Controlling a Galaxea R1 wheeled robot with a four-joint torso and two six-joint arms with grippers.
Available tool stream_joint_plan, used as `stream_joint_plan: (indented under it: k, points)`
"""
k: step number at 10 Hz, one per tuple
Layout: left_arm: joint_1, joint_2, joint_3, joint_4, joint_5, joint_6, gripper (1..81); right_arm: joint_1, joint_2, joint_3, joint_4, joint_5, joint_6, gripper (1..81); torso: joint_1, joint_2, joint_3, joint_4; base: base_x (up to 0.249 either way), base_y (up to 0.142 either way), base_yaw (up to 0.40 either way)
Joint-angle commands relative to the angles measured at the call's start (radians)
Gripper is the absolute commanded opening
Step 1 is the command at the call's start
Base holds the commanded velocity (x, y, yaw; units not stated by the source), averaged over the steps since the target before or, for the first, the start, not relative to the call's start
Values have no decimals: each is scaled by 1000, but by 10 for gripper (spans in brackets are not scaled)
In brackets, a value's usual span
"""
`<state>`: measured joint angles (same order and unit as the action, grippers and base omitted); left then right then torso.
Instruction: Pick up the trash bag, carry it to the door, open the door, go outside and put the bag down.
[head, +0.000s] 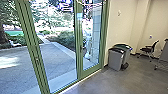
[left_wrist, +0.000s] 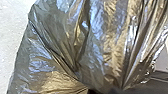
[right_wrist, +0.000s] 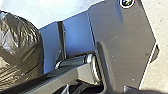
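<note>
Gathered folds of the shiny dark trash bag (left_wrist: 57, 45) run together in the left wrist view, where my left gripper (left_wrist: 106, 89) is shut on them. A rounded part of the same bag (right_wrist: 20, 47) bulges beside the robot's own dark plate and jointed bar in the right wrist view. Green-framed glass doors (head: 78, 42) stand in front of me in the head view, left of the cream wall. Through their panes a paved yard (head: 56, 58) is visible. Whether my right gripper is open or shut cannot be made out.
Grey bins with dark lids (head: 116, 58) stand against the wall, just right of the doors. Farther right is a black office chair (head: 149, 48), with a grey piece of furniture (head: 163, 56) at the edge. Grey floor (head: 120, 82) spreads before them. Bushes and trees grow outside.
</note>
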<state>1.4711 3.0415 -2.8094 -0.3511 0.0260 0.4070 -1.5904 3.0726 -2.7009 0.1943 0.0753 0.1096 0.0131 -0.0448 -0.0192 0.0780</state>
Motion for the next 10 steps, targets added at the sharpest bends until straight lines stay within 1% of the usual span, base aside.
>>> stream_joint_plan:
  k: [1,10]
  points:
    - [-61,-1,-4,9,57,4,10,43,8,6,1,-58,-2,811,0,0,0,0,156,-64,0]
    - [-61,-2,-4,9,57,4,10,43,11,-3,1,-58,-2,811,0,0,0,0,161,-72,0]
